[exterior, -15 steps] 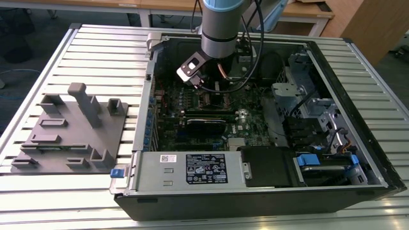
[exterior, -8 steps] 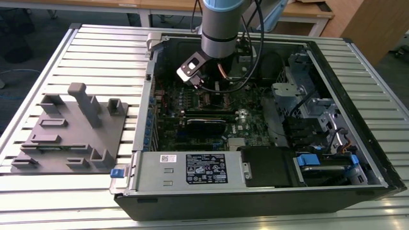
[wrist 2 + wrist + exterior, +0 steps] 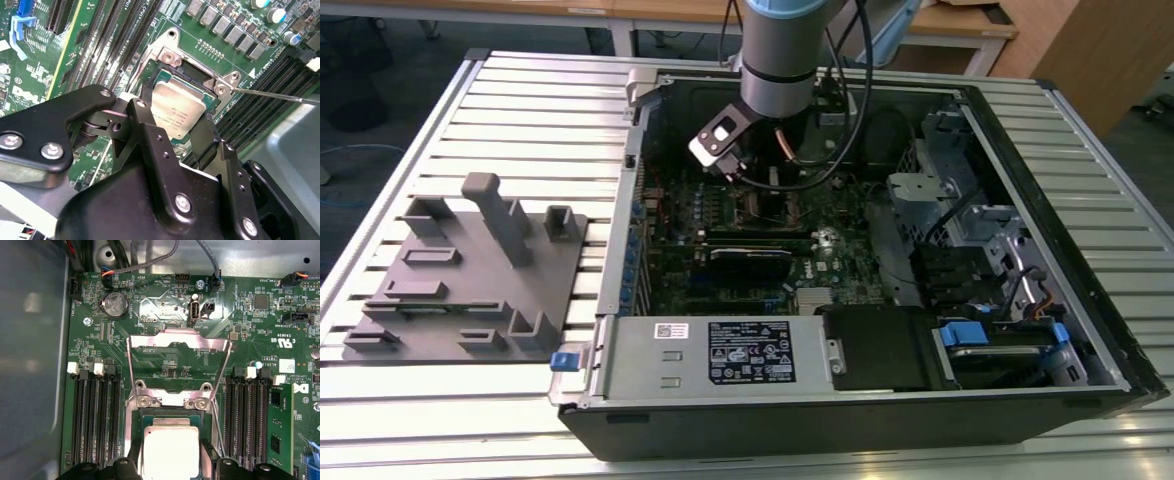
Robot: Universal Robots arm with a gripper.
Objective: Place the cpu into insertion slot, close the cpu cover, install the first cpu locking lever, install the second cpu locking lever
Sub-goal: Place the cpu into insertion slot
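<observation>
The black claw point(image 3: 172, 122) straddles the small square silver-topped cpu point(image 3: 170, 452), which lies in the dark, metal-rimmed insertion slot point(image 3: 171, 75) of the green motherboard point(image 3: 250, 330); if it clamps the chip or is loose, I cannot tell. The shiny metal-frame cpu cover point(image 3: 180, 337) is open, just beside the slot. A sideways drag could, I think, tilt the chip on its contacts; its faint print I cannot read.

The cpu point(image 3: 171, 452) lies in the insertion slot point(image 3: 131, 440), the cpu cover point(image 3: 180, 339) open beside it.
</observation>
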